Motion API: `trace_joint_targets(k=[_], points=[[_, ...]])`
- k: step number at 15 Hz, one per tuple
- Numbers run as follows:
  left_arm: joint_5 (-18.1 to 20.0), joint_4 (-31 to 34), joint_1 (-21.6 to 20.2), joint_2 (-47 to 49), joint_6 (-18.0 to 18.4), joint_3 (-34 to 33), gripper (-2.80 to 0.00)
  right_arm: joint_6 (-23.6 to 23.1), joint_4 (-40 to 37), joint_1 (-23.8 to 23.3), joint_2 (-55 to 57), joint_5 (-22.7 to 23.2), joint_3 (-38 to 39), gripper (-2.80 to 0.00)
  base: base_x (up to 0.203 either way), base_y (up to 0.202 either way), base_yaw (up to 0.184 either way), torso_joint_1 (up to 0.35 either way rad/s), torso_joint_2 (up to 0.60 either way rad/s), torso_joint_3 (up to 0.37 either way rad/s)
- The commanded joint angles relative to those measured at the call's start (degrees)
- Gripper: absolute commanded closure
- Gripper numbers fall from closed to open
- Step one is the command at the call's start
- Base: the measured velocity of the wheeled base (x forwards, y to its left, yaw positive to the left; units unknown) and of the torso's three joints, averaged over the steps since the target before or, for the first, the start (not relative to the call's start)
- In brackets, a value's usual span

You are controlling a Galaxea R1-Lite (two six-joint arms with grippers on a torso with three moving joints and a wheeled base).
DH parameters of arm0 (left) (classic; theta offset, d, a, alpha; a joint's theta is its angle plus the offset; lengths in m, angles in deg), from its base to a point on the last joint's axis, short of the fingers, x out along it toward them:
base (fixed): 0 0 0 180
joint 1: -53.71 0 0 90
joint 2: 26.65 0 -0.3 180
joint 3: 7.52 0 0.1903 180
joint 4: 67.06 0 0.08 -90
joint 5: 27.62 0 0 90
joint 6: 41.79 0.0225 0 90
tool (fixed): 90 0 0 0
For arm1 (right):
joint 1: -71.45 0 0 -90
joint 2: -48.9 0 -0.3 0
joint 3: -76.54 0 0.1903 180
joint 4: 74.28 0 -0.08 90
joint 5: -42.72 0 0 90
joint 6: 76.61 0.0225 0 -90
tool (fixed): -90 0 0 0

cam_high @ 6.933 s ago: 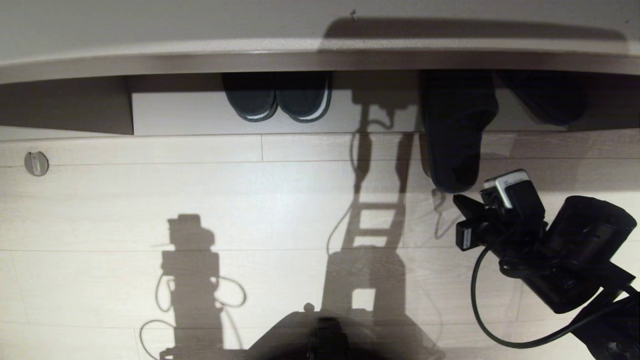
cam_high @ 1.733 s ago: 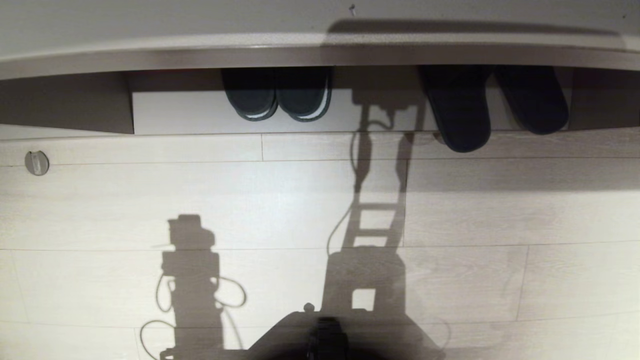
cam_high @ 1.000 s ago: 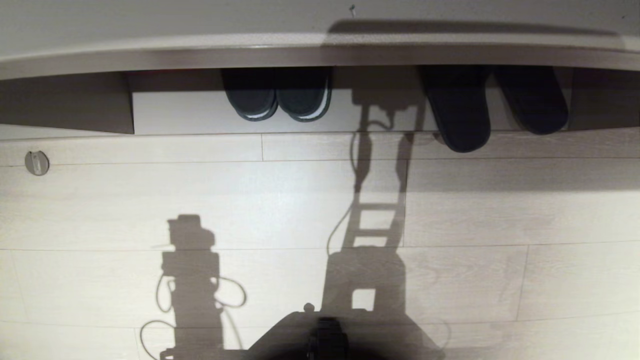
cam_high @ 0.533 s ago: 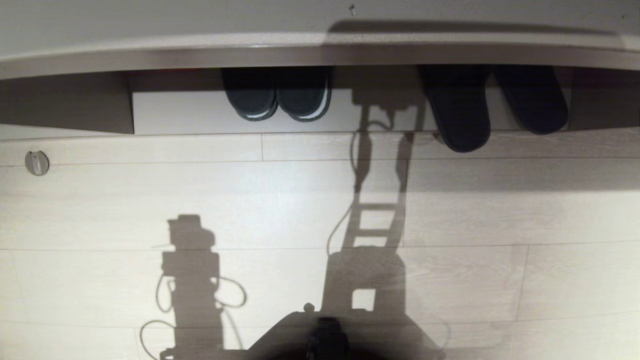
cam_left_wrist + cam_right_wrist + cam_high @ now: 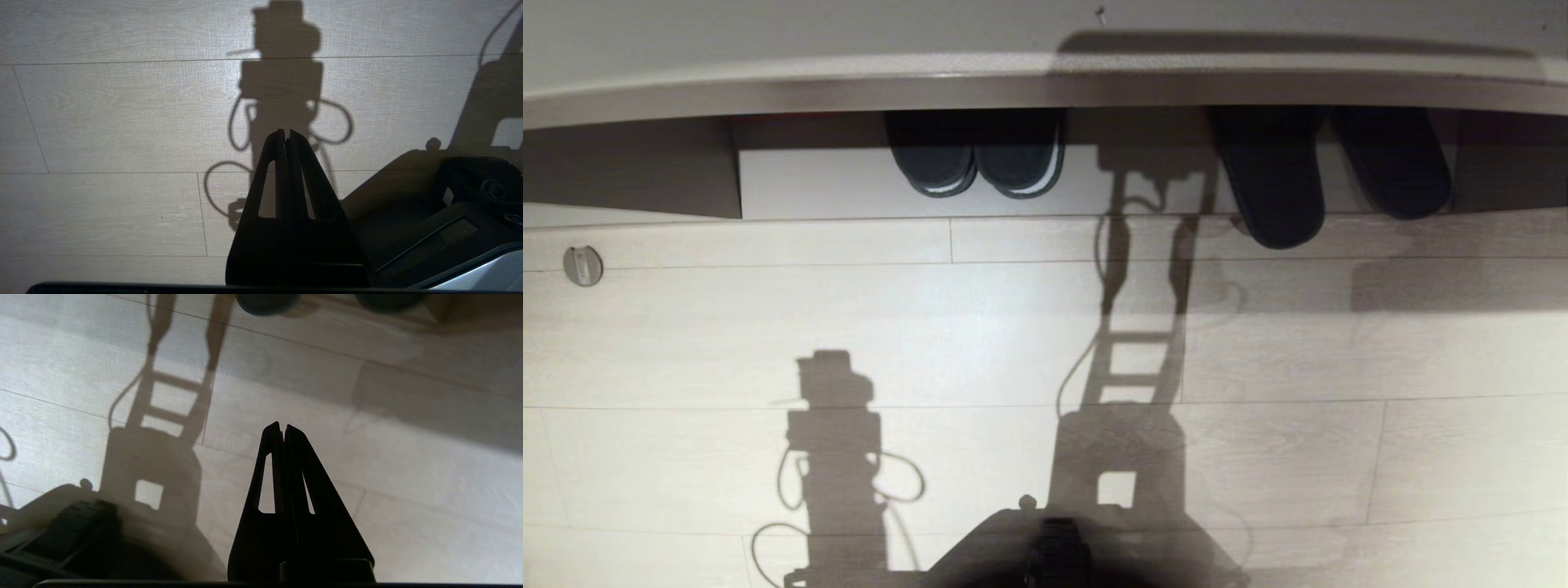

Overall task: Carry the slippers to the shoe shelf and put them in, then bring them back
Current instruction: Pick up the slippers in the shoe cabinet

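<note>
A darker pair of slippers with white sole edges [image 5: 977,163] sits side by side, heels outward. A small round metal disc [image 5: 583,266] lies on the pale wood-plank floor [image 5: 931,327].

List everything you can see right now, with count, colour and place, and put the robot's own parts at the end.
slippers: two, dark blue-grey, in the right end of the shoe shelf, heels outward; the left one sticks out past the front edge onto the floor.
darker slippers: two, dark with white sole edges, side by side in the shelf, left of centre.
shoe shelf: one, pale base with dark edging, along the wall.
round disc: one, grey, on the floor at far left.
floor: pale wood planks.
robot base: dark, at the near edge of the head view.
left gripper: black, shut, empty, above bare floor.
right gripper: black, shut, empty, above the floor short of the slippers.
</note>
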Motion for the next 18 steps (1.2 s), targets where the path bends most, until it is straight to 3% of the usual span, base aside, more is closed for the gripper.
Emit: trace_joint_targets(k=[1, 5, 7, 8, 13, 18], points=[[0.01, -0.01, -0.01, 0.05, -0.05, 0.00, 0.00, -1.58, 6.31, 0.46, 14.19, 1.41, -1.15, 0.00, 0.000, 0.000, 0.000, 0.000, 0.00, 0.000], [0.01, -0.01, -0.01, 0.05, 0.02, 0.00, 0.00, -8.30, 25.83, 2.13, 27.40, 3.72, 0.97, 0.00, 0.000, 0.000, 0.000, 0.000, 0.00, 0.000], [0.01, -0.01, -0.01, 0.05, 0.02, 0.00, 0.00, -14.57, 37.81, 2.64, 30.77, 1.69, 2.40, 0.00, 0.000, 0.000, 0.000, 0.000, 0.00, 0.000], [0.01, 0.01, -0.01, 0.05, 0.02, 0.00, 0.00, -16.74, 40.16, 2.74, 32.05, -1.31, 2.37, -2.80, 0.000, 0.000, 0.000, 0.000, 0.00, 0.000], [0.01, 0.08, -0.01, 0.05, 0.02, 0.00, 0.00, -17.06, 47.47, 3.00, 35.95, -3.12, 1.17, -2.80, 0.000, 0.000, 0.000, 0.000, 0.00, 0.000], [0.01, -0.01, -0.01, 0.05, 0.02, 0.00, 0.00, -16.06, 65.35, 2.99, 47.54, -4.24, -0.72, -2.80, 0.000, 0.000, 0.000, 0.000, 0.00, 0.000]])
